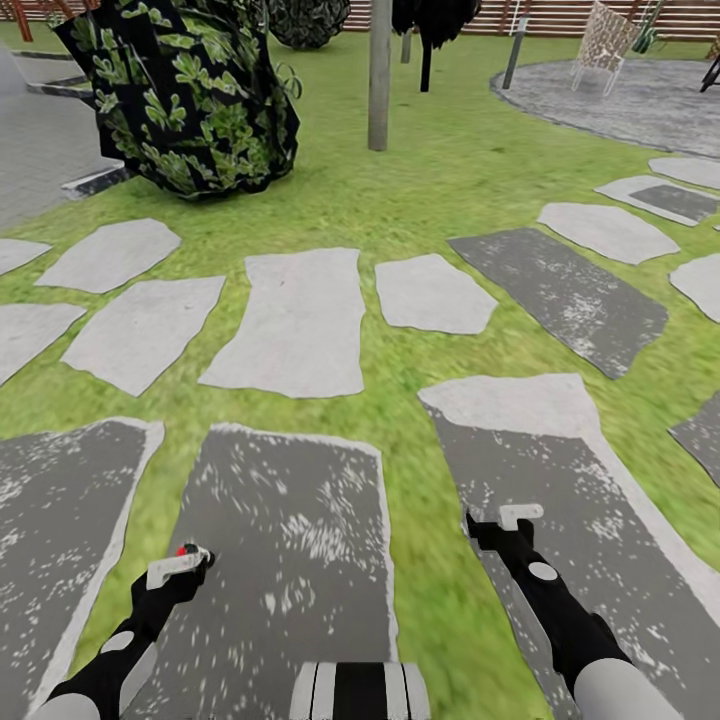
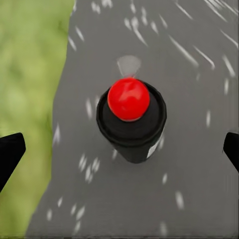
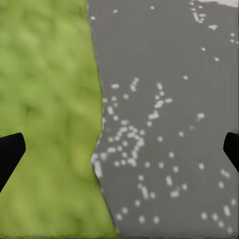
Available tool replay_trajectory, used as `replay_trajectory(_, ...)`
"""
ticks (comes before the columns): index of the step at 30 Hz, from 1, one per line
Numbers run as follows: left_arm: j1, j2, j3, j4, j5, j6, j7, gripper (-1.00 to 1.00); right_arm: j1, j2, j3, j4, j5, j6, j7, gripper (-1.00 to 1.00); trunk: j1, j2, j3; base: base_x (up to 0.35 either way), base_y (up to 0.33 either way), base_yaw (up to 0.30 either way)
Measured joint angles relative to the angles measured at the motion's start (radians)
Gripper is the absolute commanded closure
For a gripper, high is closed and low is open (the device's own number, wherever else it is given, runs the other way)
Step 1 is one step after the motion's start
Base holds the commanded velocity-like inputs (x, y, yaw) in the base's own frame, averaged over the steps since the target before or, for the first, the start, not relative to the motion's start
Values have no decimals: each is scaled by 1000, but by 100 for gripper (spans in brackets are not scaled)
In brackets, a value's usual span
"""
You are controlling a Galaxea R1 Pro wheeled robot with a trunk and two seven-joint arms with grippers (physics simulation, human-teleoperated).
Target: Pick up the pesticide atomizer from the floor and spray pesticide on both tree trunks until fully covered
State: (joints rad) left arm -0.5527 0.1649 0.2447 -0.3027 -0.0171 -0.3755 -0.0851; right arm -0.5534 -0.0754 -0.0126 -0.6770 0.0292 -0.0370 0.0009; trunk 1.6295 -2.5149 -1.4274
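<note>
Looking along our left gripper (image 2: 119, 149), we see jaws spread wide around a red-capped black atomizer (image 2: 131, 119); our right gripper's (image 3: 119, 149) jaws gape empty.

Floor (image 1: 420, 205): blurry green grass. Grey stepping stones (image 1: 295, 325) set flat in it, some pale, some dark and white-flecked. Black atomizer (image 2: 132, 119), red cap, upright on dark stone (image 1: 290, 545).

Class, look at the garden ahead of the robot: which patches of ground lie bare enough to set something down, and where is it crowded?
Bare: the pale stones in the middle row, the dark slab to their right, and the grass between trunk and paved circle. Crowded: the far left, where a bush sprawls.
</note>
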Motion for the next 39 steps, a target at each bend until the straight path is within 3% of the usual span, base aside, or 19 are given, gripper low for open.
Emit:
replay_trajectory(7,1,0,-1,1,-6,-3,0,-100,0,0,0,1,0,0,-2,-100,0,0,-13,52,-28,0)
replay_trajectory(28,1,0,-1,1,-4,-10,0,-100,0,0,0,0,0,0,-1,-100,0,0,-16,26,-14,0)
replay_trajectory(32,1,1,1,1,-1,-13,0,-100,0,0,0,0,0,0,-1,-100,2,-1,-37,0,0,0)
replay_trajectory(39,1,1,2,1,-1,-13,0,-100,0,0,0,0,0,0,-1,-100,2,-1,-44,0,0,0)
